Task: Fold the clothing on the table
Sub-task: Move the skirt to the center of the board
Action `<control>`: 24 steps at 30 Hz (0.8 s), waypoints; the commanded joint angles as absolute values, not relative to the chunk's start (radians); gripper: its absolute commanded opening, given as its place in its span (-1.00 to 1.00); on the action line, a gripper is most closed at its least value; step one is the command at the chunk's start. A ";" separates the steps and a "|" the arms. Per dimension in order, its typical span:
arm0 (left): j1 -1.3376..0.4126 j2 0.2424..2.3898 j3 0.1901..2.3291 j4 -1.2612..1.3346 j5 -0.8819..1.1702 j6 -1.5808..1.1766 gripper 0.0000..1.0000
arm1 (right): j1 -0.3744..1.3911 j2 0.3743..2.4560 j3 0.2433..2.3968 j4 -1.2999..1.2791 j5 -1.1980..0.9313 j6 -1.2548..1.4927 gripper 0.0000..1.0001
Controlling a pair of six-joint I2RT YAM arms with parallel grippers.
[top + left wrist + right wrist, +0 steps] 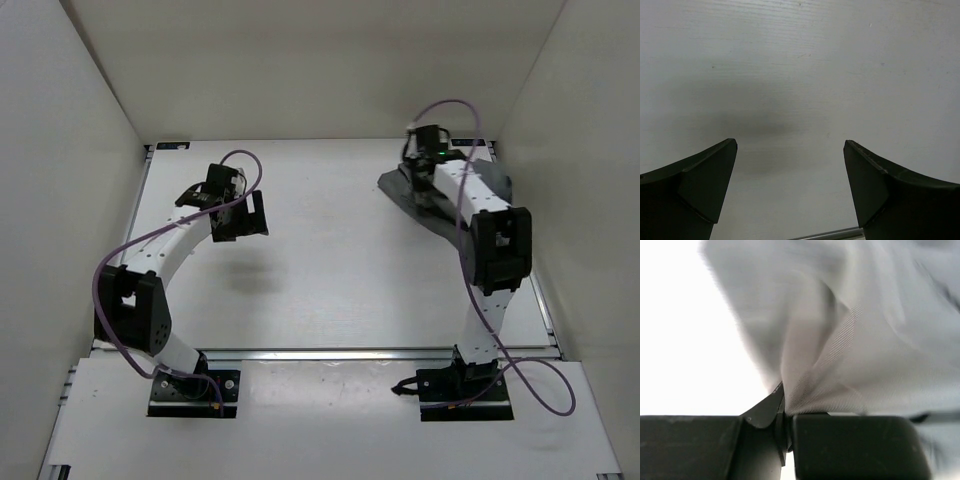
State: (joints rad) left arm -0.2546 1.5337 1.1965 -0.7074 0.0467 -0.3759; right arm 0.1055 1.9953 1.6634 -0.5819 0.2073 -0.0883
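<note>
Right pincer [787, 430] clamped on a fold of clothing [865, 340]; left pincer [790, 145] fully spread, empty, above surface [800, 50] | advised: lift gently, drawing it toward centre without slipping

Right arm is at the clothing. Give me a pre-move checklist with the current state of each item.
1. Grip: right pincer is shut on the clothing, with fabric pinched between the jaws: ok.
2. Layers caught in that pinch: cannot tell.
3. The left pincer is open and ready: ok.
4. Left side free of fabric: only bare table under it: ok.
5. Clothing spread flat for a fold: it is bunched at the far right of the table, partly under the right arm: not ok.
</note>
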 commanded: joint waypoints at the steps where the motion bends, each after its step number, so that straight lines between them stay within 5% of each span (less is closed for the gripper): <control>1: -0.241 1.543 1.199 -0.637 0.104 -0.354 0.98 | 0.383 1.887 1.736 -0.584 0.030 -0.094 -1.00; 6: -0.241 1.537 1.256 -0.637 0.057 -0.331 0.98 | 0.612 1.887 1.972 -0.632 0.066 -0.136 -1.00; 11: -0.196 1.459 1.298 -0.617 0.083 -0.359 0.96 | 0.551 1.715 2.120 -0.527 -0.067 -0.066 -1.00; 17: -0.169 1.397 1.389 -0.597 0.117 -0.370 0.98 | 0.225 1.536 1.713 -0.313 -0.260 0.133 -1.00; 24: -0.245 1.485 1.381 -0.623 0.115 -0.362 0.95 | 0.091 1.486 1.171 -0.267 -0.316 0.305 -1.00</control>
State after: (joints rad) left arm -0.2207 1.4528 1.4040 -0.5922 0.0902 -0.3634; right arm 0.0895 1.4452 1.3495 -0.2420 -0.2493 0.2096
